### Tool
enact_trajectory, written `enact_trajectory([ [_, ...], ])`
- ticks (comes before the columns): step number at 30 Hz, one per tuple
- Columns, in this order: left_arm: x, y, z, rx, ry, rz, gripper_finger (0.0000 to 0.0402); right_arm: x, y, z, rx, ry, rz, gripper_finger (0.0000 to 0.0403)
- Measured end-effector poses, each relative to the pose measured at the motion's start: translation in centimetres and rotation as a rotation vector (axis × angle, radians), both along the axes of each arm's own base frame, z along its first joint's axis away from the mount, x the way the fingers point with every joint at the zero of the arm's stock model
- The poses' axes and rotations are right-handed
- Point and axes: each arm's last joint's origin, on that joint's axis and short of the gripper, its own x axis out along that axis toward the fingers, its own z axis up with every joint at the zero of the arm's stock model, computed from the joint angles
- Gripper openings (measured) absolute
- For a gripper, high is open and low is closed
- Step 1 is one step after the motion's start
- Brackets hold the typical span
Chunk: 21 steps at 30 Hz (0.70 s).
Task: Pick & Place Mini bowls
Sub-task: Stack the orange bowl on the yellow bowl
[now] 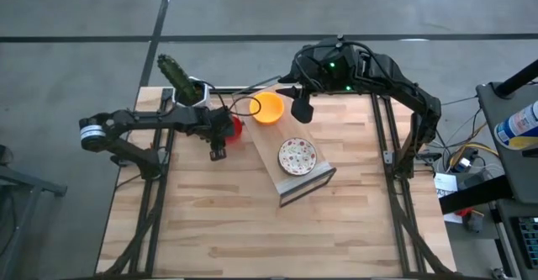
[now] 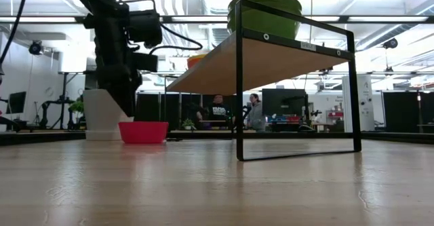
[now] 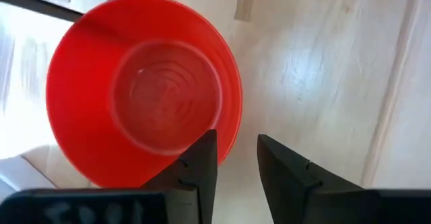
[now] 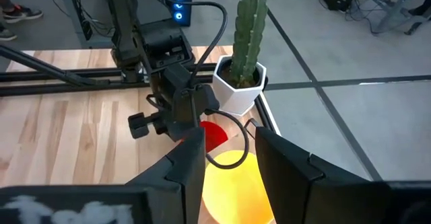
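Note:
A plain red mini bowl point(image 1: 235, 127) point(image 2: 143, 132) point(image 3: 141, 103) stands on its base on the table beside the cactus pot. My left gripper point(image 1: 223, 135) point(image 3: 237, 140) is open just above it, one finger over the bowl's inside and one outside its rim; I cannot tell whether they touch. An orange mini bowl point(image 1: 269, 108) point(image 4: 232, 183) sits near the table's far edge. My right gripper point(image 1: 300, 110) point(image 4: 229, 136) is open over it. A white red-speckled mini bowl point(image 1: 297, 155) rests on a small wooden shelf point(image 1: 273, 166). The other mini bowls are out of view.
The white hexagonal pot with a green cactus point(image 1: 195, 91) point(image 4: 239, 89) stands at the far left, close behind the red bowl. The shelf point(image 2: 224, 66) is a board on a black metal frame at the table's middle. Bare wood lies toward the near edge. People sit in the room beyond.

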Motion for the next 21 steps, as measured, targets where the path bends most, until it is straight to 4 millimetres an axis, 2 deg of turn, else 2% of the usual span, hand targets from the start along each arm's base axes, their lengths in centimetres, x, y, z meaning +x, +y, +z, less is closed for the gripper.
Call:
enact_trajectory([
  [12, -0.3, 0.4, -1.8, 0.090, 0.048, -0.023, 0.0110, 0.0, 0.0, 0.0, 0.003, -0.001, -0.002, 0.0126],
  [21, 0.4, 0.6, -2.7, 0.075, 0.052, -0.045, 0.0110, 0.0, 0.0, 0.0, 0.002, -0.004, -0.002, 0.0114],
])
